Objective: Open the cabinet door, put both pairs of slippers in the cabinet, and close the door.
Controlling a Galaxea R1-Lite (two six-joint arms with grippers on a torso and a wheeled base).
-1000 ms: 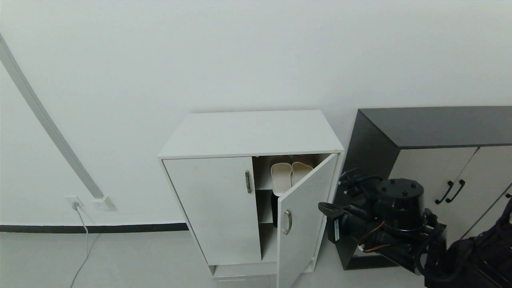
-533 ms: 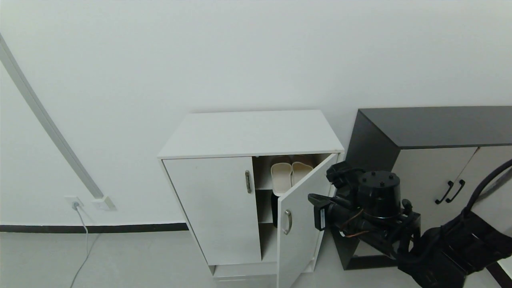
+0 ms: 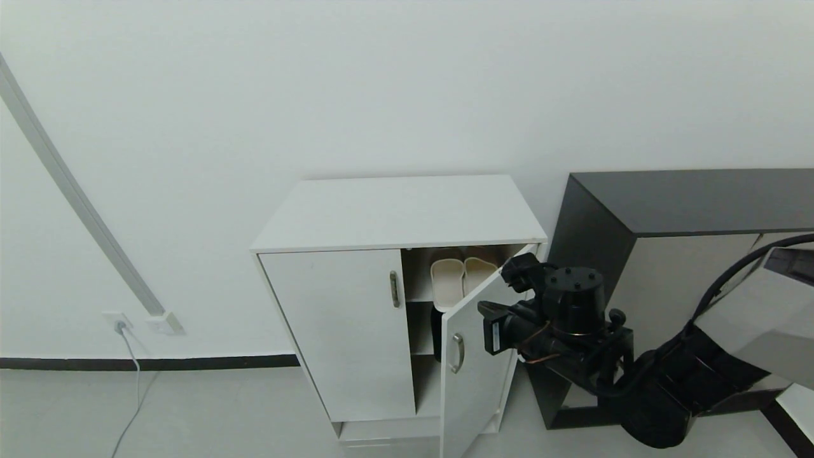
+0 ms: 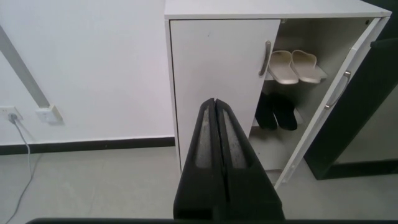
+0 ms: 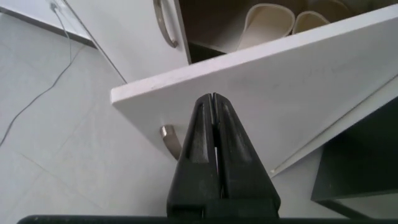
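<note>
The white cabinet (image 3: pixel 397 213) stands on the floor against the wall. Its right door (image 3: pixel 474 356) is half open. Beige slippers (image 3: pixel 447 283) lie on the upper shelf, black slippers (image 4: pixel 277 115) on the shelf below. The right claw (image 5: pixel 214 98) is clenched at the door's outer face. The left claw (image 4: pixel 214 102) is clenched too, out in front of the cabinet.

Bright, even indoor light, soft shadows.
White wall (image 3: pixel 407 83) evenly lit; cabinet (image 3: pixel 400 213) interior in shade, darkest on the lower shelf.

A dark-topped sideboard (image 3: pixel 687 200) stands at 3 o'clock in the head view. At 8 o'clock, a grey cable (image 3: pixel 138 372) hangs from a wall socket (image 3: pixel 116 322).
</note>
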